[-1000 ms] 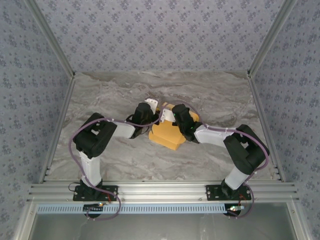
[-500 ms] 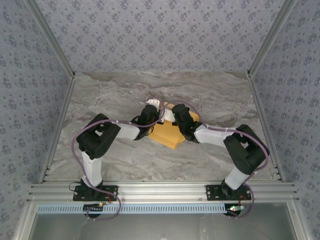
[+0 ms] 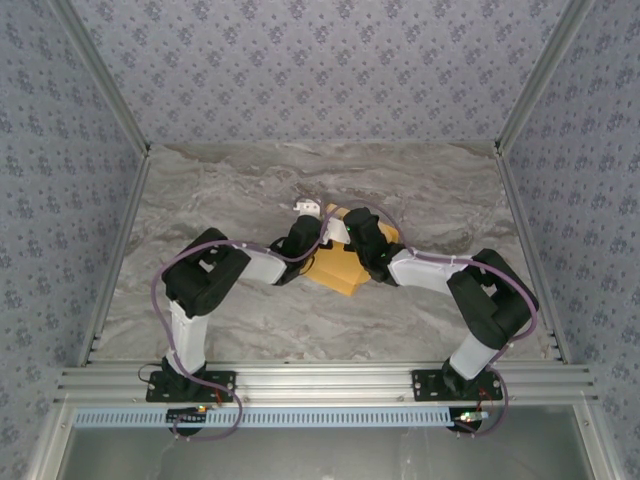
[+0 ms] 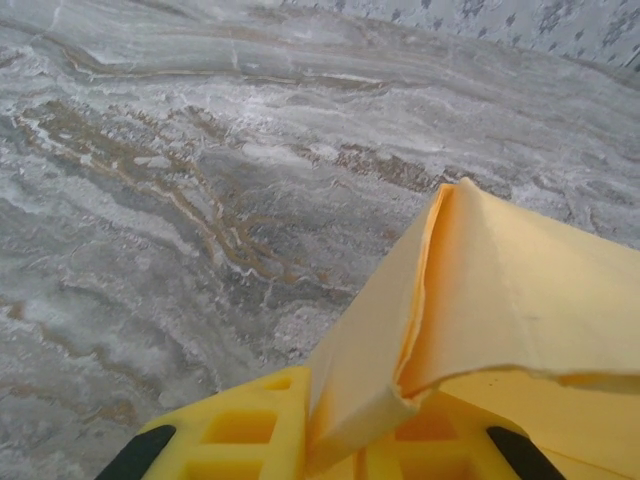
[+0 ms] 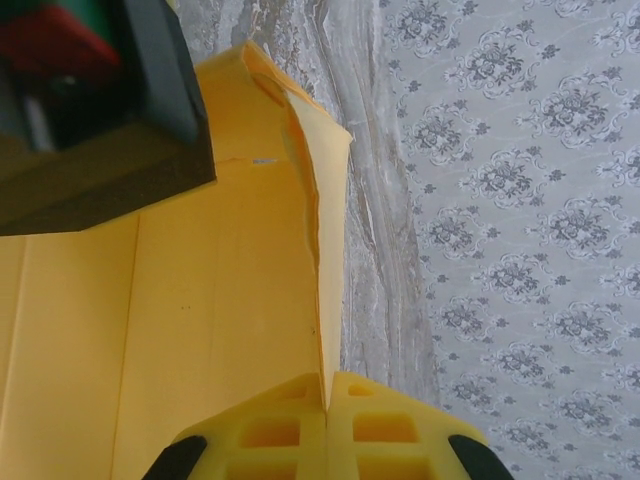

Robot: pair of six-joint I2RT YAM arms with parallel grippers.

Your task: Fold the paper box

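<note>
The right end effector pinches the paper box [image 3: 337, 268]; the left is still closing on it.

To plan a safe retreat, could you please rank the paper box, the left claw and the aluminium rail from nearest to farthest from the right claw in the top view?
1. paper box: pinched in the right claw itself.
2. left claw: just left, on the same box.
3. aluminium rail: well below, across the view's bottom.
</note>
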